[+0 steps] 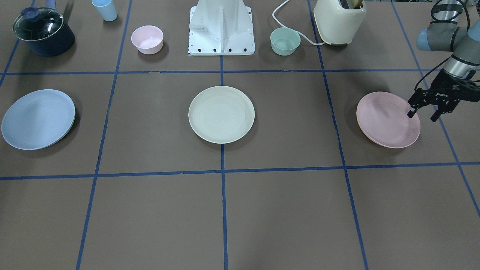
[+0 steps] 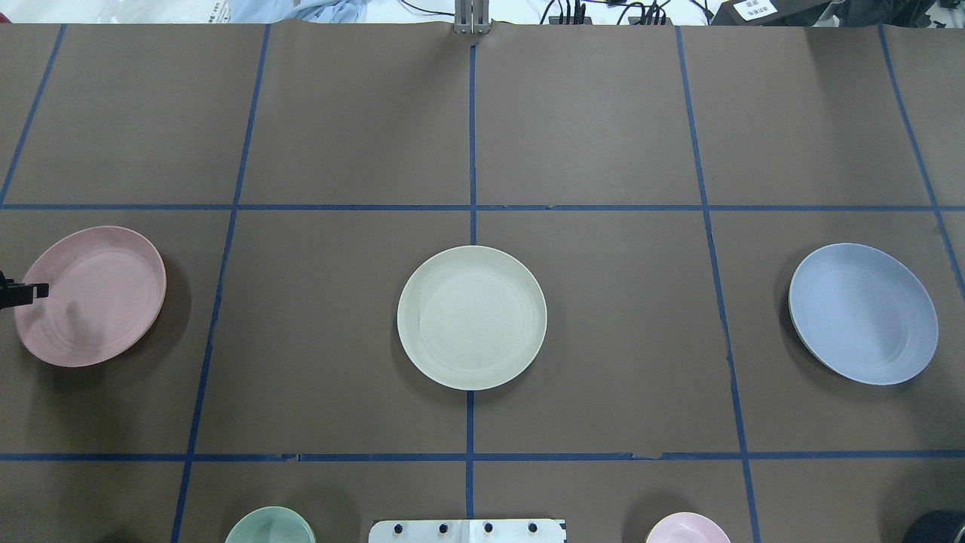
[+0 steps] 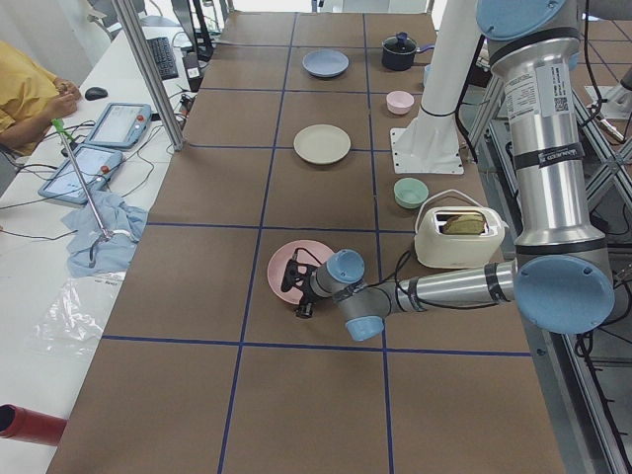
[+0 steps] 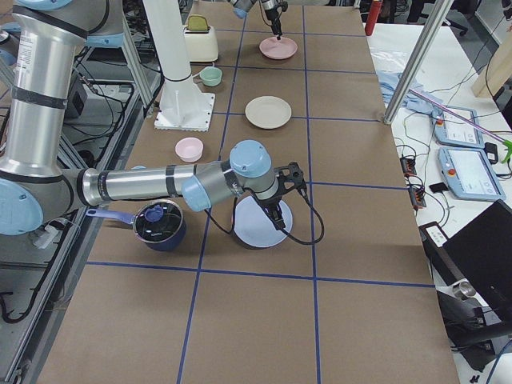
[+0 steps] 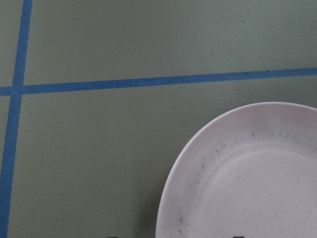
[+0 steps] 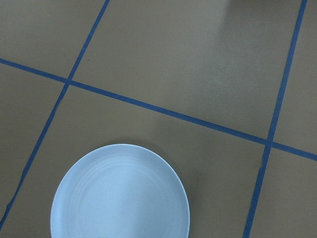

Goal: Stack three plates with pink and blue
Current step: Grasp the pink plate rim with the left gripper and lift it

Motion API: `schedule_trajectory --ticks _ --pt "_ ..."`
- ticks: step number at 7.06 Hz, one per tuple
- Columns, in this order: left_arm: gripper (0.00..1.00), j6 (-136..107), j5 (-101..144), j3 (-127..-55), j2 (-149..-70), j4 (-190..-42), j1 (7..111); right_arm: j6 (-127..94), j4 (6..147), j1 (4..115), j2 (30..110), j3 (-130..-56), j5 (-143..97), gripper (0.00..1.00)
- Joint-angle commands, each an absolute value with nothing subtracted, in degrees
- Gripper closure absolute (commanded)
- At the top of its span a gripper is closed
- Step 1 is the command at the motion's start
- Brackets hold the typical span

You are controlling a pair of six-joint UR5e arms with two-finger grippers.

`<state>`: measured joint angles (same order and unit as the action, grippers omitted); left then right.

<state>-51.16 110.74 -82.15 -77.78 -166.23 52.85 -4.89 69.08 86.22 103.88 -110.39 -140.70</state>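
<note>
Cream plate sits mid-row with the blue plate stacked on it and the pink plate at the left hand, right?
No. The blue plate is not stacked on the cream plate; it lies apart at the row's other end, per the overhead exterior view. The pink plate is at the left hand.

you're looking down on three plates lying in a row across the brown table, well apart from one another: the pink plate at the left, the cream plate in the centre, sitting over a blue tape line, and the blue plate at the right. the left gripper is poking in at the left edge, one black finger overlapping the pink plate's outer rim. a mint bowl, the robot base, a pink bowl and a dark pot are peeking in along the bottom edge.
</note>
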Motion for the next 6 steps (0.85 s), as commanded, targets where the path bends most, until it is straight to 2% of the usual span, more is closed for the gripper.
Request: schedule_trajectory --ticks 1,3,5,6 --pt "0.96 -50.8 110.7 -82.1 -77.7 -166.3 52.6 -4.9 69.1 86.2 103.9 -110.4 -140.7 0.0" --pt "1.0 -50.5 111.4 -83.7 -77.6 -166.2 52.6 -4.9 69.0 86.2 104.1 -110.4 -140.8 0.0" --pt "1.0 -50.4 120.8 -89.0 -77.6 -165.2 54.0 -4.9 69.0 86.2 104.1 -110.4 -140.9 0.0" --pt "1.0 -50.4 121.6 -92.8 -78.3 -160.1 55.4 -4.9 68.9 86.2 104.1 -110.4 -140.9 0.0"
